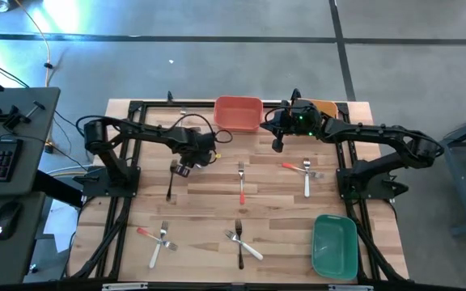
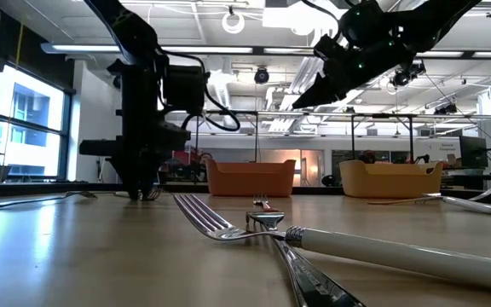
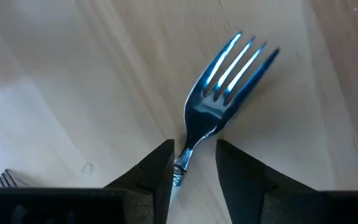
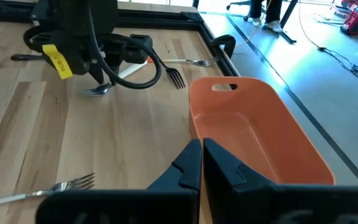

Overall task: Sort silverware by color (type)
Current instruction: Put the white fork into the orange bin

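Note:
The silverware lies scattered on the wooden table (image 1: 209, 210). A black-handled fork (image 1: 171, 181) lies flat at the left. My left gripper (image 1: 184, 169) points down over a white-handled fork near it. In the left wrist view this gripper (image 3: 191, 171) is open, one finger on each side of the fork's neck (image 3: 183, 160), with the silver head (image 3: 229, 71) just beyond. Whether a finger touches the neck cannot be told. My right gripper (image 1: 279, 145) hangs shut and empty above the table beside the red-orange bin (image 1: 238, 113). Its shut fingers (image 4: 202, 163) point toward that bin (image 4: 253, 124).
A red-handled fork (image 1: 242, 184) lies mid-table, and a white-handled fork (image 1: 306, 178) crosses a red-handled one (image 1: 292, 166) at the right. Pairs of forks lie near the front at the left (image 1: 158, 238) and the middle (image 1: 241, 242). A green bin (image 1: 334, 245) stands front right, and a yellow bin (image 1: 327, 106) far right.

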Robot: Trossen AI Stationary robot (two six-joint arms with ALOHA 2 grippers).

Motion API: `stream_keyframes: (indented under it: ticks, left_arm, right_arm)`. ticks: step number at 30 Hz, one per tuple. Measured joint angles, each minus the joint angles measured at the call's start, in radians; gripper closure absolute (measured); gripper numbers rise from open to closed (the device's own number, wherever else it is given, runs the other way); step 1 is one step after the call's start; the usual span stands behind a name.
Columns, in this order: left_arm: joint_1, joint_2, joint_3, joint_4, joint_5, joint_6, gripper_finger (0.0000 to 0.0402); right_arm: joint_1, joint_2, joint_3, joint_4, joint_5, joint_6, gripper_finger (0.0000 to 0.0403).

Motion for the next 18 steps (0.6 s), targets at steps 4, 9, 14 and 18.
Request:
stream_keyframes:
  ticks: [4,9,14,18]
  left_arm:
    - [0.001,0.001,0.000,0.002,0.002,-0.002,0.0300]
    - [0.021,0.001,-0.001,-0.006,0.044,-0.026,0.0336]
    - [0.058,0.001,-0.002,-0.011,0.112,-0.072,0.0361]
    - [0.071,0.002,0.001,-0.015,0.115,-0.066,0.0371]
  right_arm:
    - [0.000,0.000,0.000,-0.005,0.000,0.000,0.0403]
    - [0.000,0.000,0.000,-0.005,0.000,0.000,0.0403]
    - [0.000,0.000,0.000,-0.004,0.000,0.000,0.0403]
    - [0.000,0.000,0.000,-0.004,0.000,0.000,0.0403]
